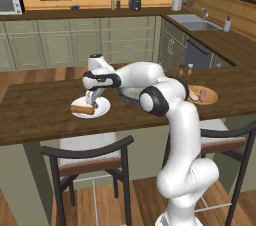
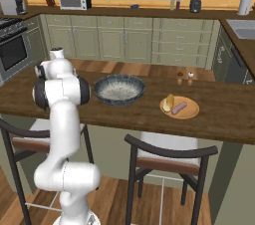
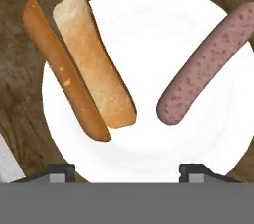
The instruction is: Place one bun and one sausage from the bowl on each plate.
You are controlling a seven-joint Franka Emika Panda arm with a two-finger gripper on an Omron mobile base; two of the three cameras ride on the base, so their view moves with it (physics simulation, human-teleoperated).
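Our gripper (image 3: 126,171) stands wide open over the white plate (image 3: 149,44), its two tips apart at the bottom of the hand view and nothing between them. Just ahead of the tips, on the plate, lies the sausage (image 3: 206,64), well clear of both fingers; its long axis runs from near the plate's middle out to the rim and a little past it. Across the plate from it lies the bun (image 3: 82,64), split open so that its pale inside faces up, its far ends hanging over the rim onto the counter (image 3: 15,69). The two lie apart, bare plate between them.

From the left base view we see the gripper (image 1: 92,101) low over that same plate (image 1: 102,107) with the bun (image 1: 82,110) on it.

Further out, the bowl (image 2: 119,89) sits mid-counter and looks empty to us. Beyond it the orange plate (image 2: 189,112) already carries a bun (image 2: 169,102) and a sausage (image 2: 179,108) side by side.

We judge the task all but complete: each plate has its pair. The move ahead turns on one thing, that the sausage lies straight beyond the open jaws, so we would lift straight back and away from the plate to avoid brushing it.
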